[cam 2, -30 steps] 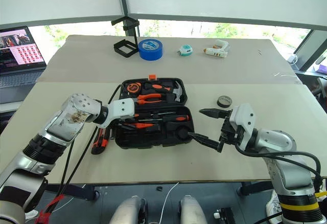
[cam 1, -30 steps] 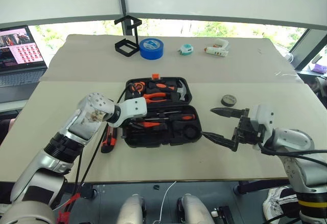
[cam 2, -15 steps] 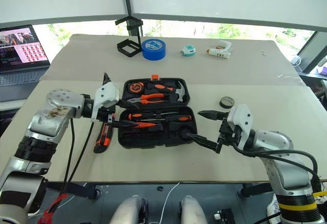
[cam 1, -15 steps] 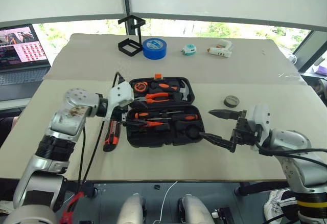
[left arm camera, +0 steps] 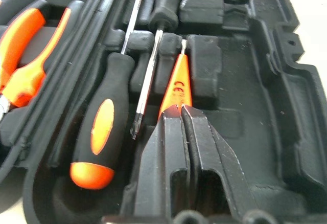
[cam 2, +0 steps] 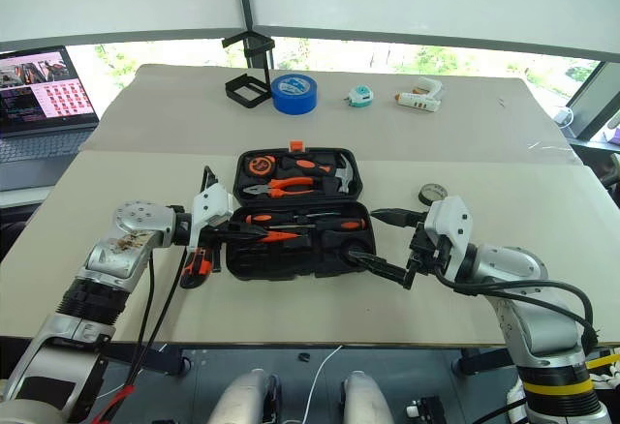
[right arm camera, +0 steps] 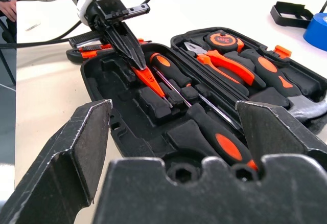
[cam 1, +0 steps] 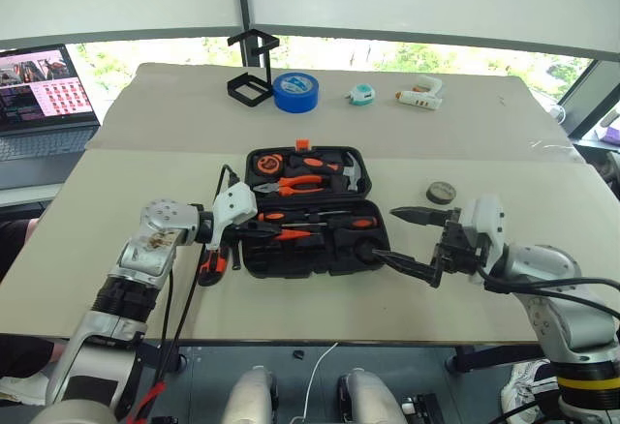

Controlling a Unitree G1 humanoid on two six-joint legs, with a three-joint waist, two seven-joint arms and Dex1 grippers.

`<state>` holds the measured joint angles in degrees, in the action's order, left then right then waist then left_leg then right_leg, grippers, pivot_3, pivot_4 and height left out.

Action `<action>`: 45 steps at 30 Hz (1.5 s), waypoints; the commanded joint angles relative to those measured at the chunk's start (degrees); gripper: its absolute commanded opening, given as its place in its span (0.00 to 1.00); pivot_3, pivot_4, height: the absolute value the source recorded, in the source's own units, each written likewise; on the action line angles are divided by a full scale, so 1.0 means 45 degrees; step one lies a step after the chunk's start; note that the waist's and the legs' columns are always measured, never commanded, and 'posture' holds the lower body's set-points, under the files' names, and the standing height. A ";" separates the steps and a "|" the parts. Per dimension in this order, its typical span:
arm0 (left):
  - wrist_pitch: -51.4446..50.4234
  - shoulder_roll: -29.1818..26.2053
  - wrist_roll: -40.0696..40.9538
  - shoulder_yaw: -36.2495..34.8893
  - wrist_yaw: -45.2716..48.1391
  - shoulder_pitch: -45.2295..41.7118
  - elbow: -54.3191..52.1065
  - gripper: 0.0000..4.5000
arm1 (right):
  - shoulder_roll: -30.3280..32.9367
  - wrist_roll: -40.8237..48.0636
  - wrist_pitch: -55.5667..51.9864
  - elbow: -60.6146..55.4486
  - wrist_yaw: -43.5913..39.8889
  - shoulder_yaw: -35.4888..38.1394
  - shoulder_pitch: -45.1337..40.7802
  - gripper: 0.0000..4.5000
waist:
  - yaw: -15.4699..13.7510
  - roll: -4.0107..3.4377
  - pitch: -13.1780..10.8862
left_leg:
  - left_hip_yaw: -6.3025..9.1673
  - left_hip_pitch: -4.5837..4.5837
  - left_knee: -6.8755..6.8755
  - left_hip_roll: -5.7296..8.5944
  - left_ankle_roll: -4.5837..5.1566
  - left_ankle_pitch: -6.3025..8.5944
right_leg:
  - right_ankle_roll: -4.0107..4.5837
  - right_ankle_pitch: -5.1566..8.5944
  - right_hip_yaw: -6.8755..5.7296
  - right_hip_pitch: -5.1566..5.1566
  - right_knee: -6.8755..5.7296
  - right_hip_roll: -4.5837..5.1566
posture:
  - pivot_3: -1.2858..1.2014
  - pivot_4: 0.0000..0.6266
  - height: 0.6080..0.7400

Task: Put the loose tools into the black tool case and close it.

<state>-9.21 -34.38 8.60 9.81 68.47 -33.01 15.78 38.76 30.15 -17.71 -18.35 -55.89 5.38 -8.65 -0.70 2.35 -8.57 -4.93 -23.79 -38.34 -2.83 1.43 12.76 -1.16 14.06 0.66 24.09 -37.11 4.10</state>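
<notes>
Two screwdrivers (cam 1: 320, 220) with black-and-orange handles lie in the near half of the open black tool case (cam 1: 312, 211) in the head views, and the slim orange tester screwdriver (cam 1: 289, 233) sits beside them. The left gripper (cam 1: 254, 233) reaches into the case's left end with its jaws together. The utility knife (cam 1: 212, 260) lies on the table (cam 1: 116, 143) just left of the case. The small dark tape roll (cam 1: 440, 192) rests on the table right of the case, beyond the right gripper (cam 1: 405, 240), whose jaws stand wide apart with nothing between them.

Left wrist view: the closed fingertips (left arm camera: 180, 115) press on the tester's orange handle (left arm camera: 176, 86).

Right wrist view: the spread fingers (right arm camera: 76, 147) frame the open case (right arm camera: 127, 132), with the left gripper (right arm camera: 139, 64) tipped onto the tester.
</notes>
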 commanded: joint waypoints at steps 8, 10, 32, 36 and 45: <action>-0.0714 -0.0203 -0.0349 0.0411 -0.0215 0.0673 -0.0210 0.00 | 0.0030 0.0428 -0.0047 -0.0556 0.0184 0.0416 0.0190 1.00 | 0.0043 -0.0015 0.0012 | 0.0001 0.0011 0.0001 -0.0003 0.0000 0.0000 | -0.0001 -0.0001 0.0002 -0.0005 -0.0005 -0.0005 | 0.52 0.24 1.00; -0.0842 -0.0206 -0.0449 0.0445 -0.0386 0.0788 -0.0376 0.00 | 0.0026 0.0417 -0.0030 -0.0555 0.0209 0.0413 0.0201 1.00 | 0.0040 -0.0029 0.0020 | 0.0001 0.0014 0.0002 -0.0004 0.0002 0.0001 | -0.0001 -0.0001 0.0007 -0.0006 -0.0005 -0.0005 | 0.52 0.24 1.00; -0.3183 0.0029 -0.0945 0.0983 -0.1950 0.2106 0.0139 0.00 | -0.0123 0.0261 0.0239 -0.0244 0.0171 0.0324 0.0161 1.00 | 0.0166 -0.0200 0.0250 | 0.0005 0.0260 0.0055 -0.0007 0.0014 0.0014 | 0.0000 0.0008 0.0035 -0.0222 0.0021 -0.0005 | 0.52 0.24 1.00; -0.3578 0.0396 -0.0829 0.1026 -0.2118 0.1985 0.0210 0.00 | -0.0194 0.0211 0.0298 -0.0123 0.0140 0.0235 0.0087 1.00 | 0.0153 -0.0226 0.0294 | 0.0004 0.0362 0.0066 -0.0004 0.0015 0.0016 | -0.0026 0.0052 0.0037 -0.0320 0.0030 0.0003 | 0.52 0.24 1.00; -0.2513 0.0619 -0.0561 0.0507 -0.2315 0.2159 -0.0366 0.00 | -0.0353 0.0160 0.0396 0.0031 0.0069 0.0136 -0.0031 1.00 | 0.0125 -0.0269 0.0390 | 0.0018 0.0433 0.0109 -0.0004 0.0014 0.0020 | -0.0041 0.0145 0.0037 -0.0390 0.0052 0.0045 | 0.52 0.24 1.00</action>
<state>-20.79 -31.41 8.40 10.21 59.25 -26.75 10.68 37.41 30.55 -17.54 -17.78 -55.06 5.32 -7.84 -0.14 1.13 -6.82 -4.84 -21.84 -37.84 -2.85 1.49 12.84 -1.34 14.71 0.83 22.34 -36.88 4.31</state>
